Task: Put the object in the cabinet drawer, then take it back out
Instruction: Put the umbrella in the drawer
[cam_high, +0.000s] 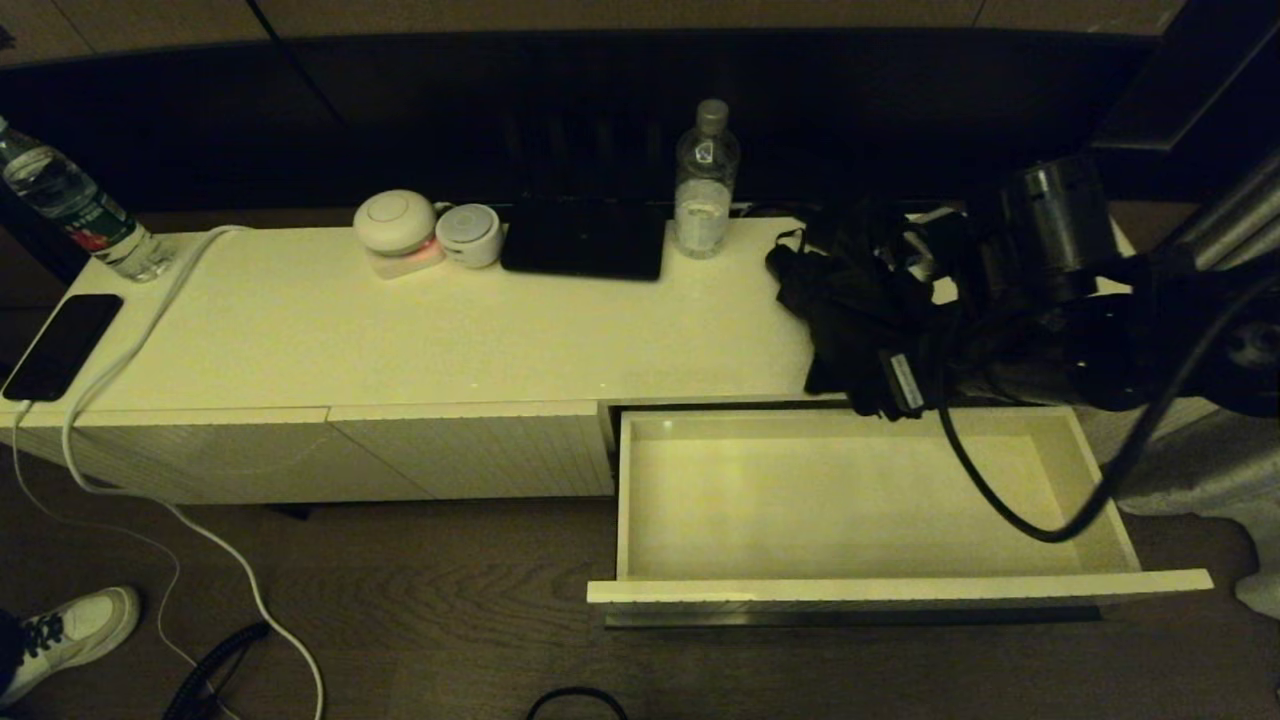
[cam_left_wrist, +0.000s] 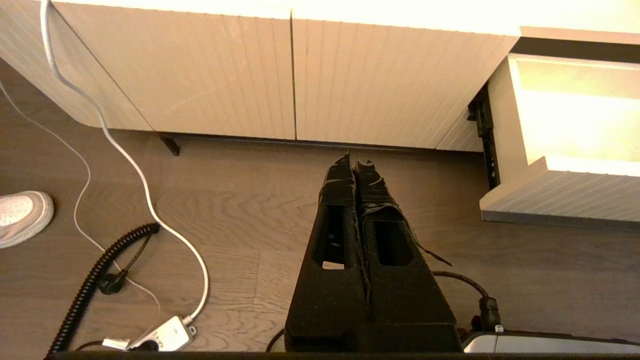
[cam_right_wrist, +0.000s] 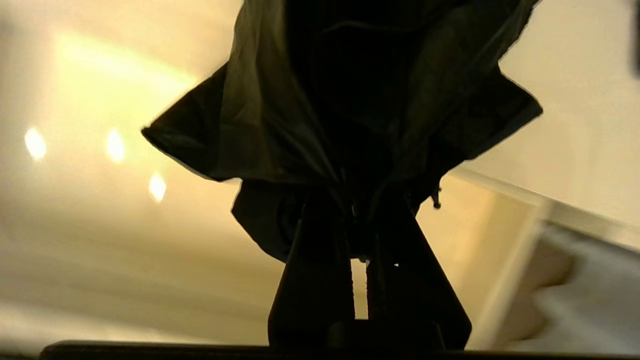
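The black umbrella is a bunchy fabric mass hanging over the right part of the cabinet top, its lower end reaching the drawer's rear edge. My right gripper comes in from the right and is shut on it. In the right wrist view the fabric spreads out beyond the closed fingers, with only a thin gap between them near their base. The cream drawer is pulled out and nothing lies inside it. My left gripper is shut on nothing, low over the wood floor, left of the drawer front.
On the cabinet top stand a water bottle, a flat black device, two round white gadgets, a phone and a second bottle. A white cable trails to the floor. The arm's black cable loops over the drawer.
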